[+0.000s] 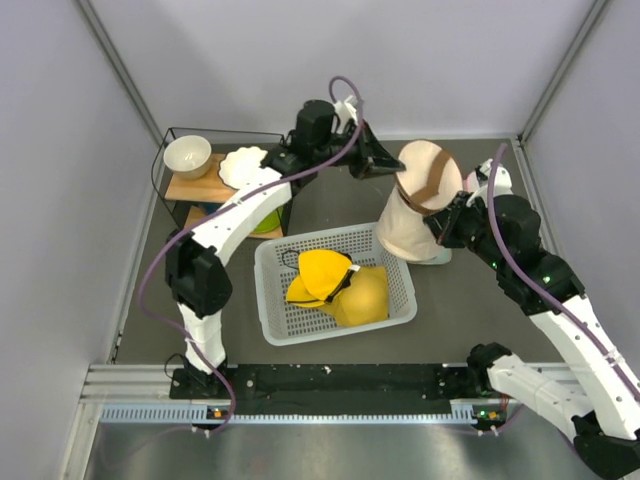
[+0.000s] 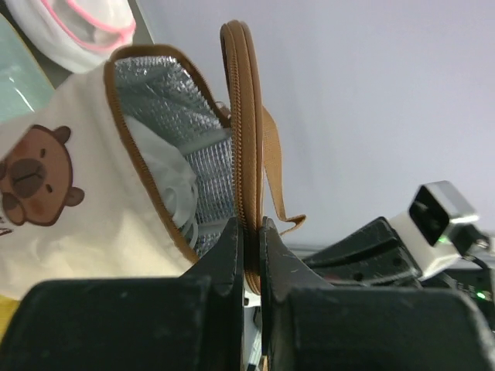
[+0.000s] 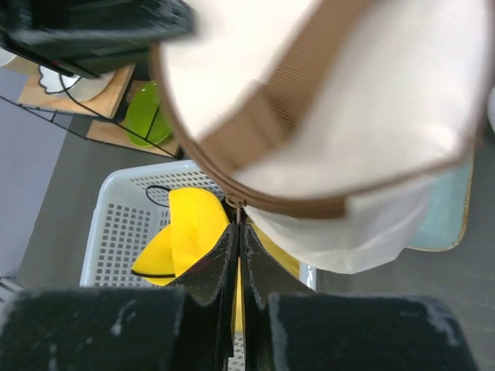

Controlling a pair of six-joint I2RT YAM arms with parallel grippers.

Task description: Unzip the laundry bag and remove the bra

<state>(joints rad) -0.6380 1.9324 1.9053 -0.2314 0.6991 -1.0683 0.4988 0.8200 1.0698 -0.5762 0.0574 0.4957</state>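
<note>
The laundry bag (image 1: 412, 228) hangs right of the basket (image 1: 268, 262), half unzipped. The left gripper (image 2: 249, 232) pinches the brown trim of the lid (image 2: 246, 116). The right gripper (image 3: 237, 229) is closed at the zipper seam. The bra is not seen, so the next move probably calls for lifting the lid wider.

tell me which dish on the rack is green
The lower-shelf bowl; the top-shelf bowl and the scalloped plate beside it are both white.

Over my worktop (image 1: 330, 210) the laundry bag (image 1: 405, 225) hangs right of middle, basket (image 1: 320, 325) just beside it on the near-left, rack (image 1: 195, 188) in the far-left corner.
</note>
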